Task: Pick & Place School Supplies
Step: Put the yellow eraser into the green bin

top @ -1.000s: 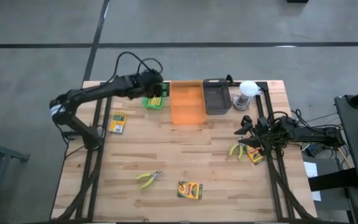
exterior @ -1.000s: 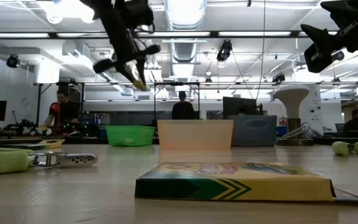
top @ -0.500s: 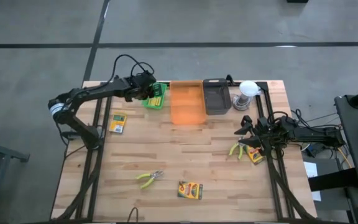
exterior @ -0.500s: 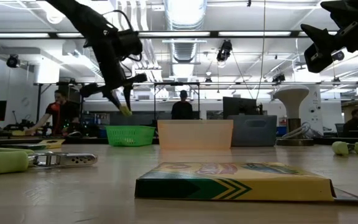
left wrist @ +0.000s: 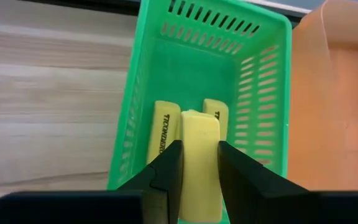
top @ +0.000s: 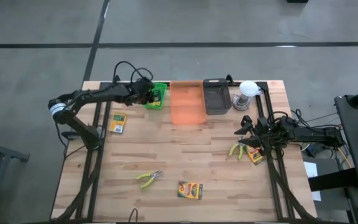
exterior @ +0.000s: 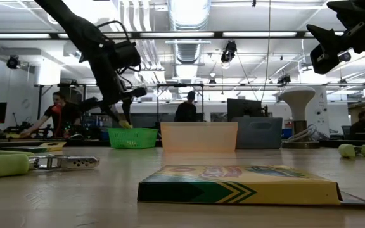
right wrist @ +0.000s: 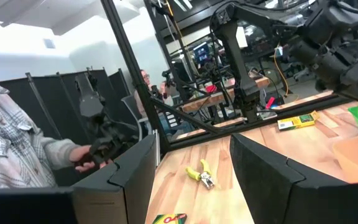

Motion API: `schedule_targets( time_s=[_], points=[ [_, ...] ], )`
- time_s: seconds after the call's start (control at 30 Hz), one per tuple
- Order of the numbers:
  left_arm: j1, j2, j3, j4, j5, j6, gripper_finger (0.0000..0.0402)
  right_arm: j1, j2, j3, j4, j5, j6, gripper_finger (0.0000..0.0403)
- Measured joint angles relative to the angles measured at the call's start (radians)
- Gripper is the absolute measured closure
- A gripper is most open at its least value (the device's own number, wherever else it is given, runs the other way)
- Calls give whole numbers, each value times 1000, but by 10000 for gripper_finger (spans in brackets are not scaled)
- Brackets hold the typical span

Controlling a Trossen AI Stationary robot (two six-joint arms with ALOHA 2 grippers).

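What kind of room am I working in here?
Probably a robotics lab or workshop: exposed ceiling ducts and strip lights overhead, another robot arm on a bench behind, and people working at benches.

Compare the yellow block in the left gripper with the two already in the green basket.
The held yellow block is clamped between the left gripper fingers above the green basket; the two other blocks lie loose on its floor. Its visible face is plain; theirs show dark lettering. All three are the same yellow and lie parallel.

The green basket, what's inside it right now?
The green basket holds two yellow blocks lying on its floor. The left tool holds a third yellow block above them, covering part of the floor.
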Motion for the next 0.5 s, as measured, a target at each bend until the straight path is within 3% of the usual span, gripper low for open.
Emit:
schedule_targets(
  time_s=[0.5],
  points=[
    [6, 0, -58, 64, 14, -1, 309, 0, 0, 0, 0, 0, 0, 202]
  ],
)
